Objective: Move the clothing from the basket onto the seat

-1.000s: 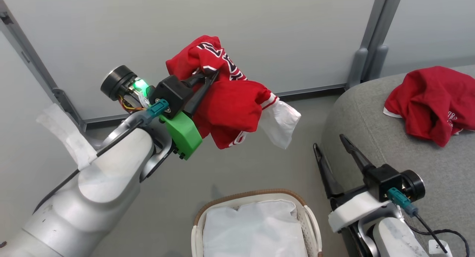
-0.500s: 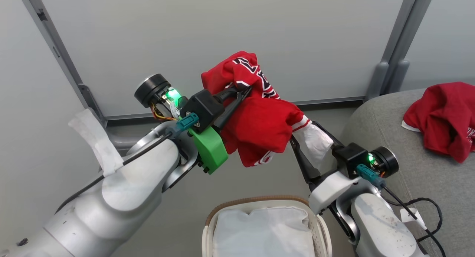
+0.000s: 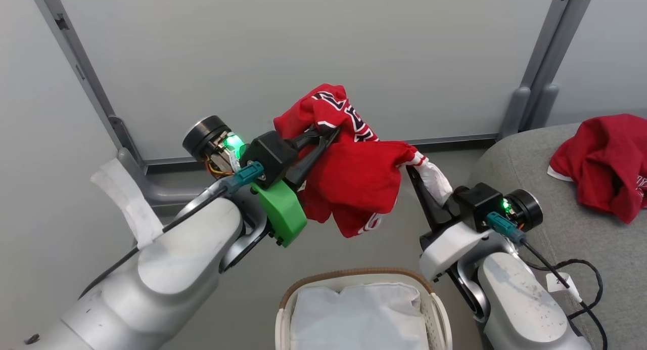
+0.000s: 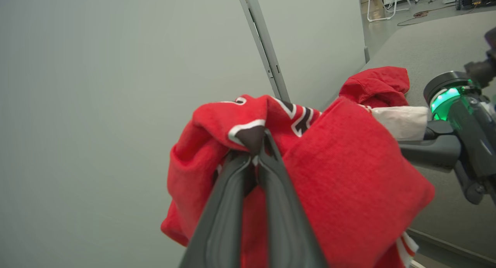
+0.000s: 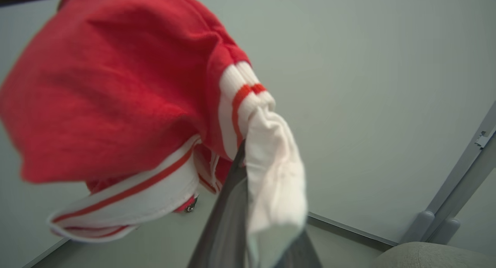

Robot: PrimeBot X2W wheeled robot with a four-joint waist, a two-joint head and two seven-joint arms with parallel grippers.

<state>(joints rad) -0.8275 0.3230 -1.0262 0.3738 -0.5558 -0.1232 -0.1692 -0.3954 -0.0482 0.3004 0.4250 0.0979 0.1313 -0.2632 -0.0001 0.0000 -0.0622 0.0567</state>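
Aloft, my left jaws pinched the jersey (image 3: 354, 180); my right jaws, at its four o'clock, gripped its white part (image 3: 435, 177), with the basket (image 3: 432, 317) at six o'clock.

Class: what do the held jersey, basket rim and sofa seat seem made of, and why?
Jersey: matte red knit cloth; visible weave, soft folds. Basket rim: brown woven fibre, maybe synthetic; braided look. Sofa seat: matte grey upholstery fabric; fine texture.

This is looking like a robot lab or test room. Plain grey wall panels (image 3: 303, 51) with metal posts (image 3: 541, 87) are standing right behind the seat (image 3: 621, 259). Past the seat's far end, cables (image 4: 422, 14) are lying on the floor (image 4: 381, 26) (beside a white stand (image 4: 391, 0)).
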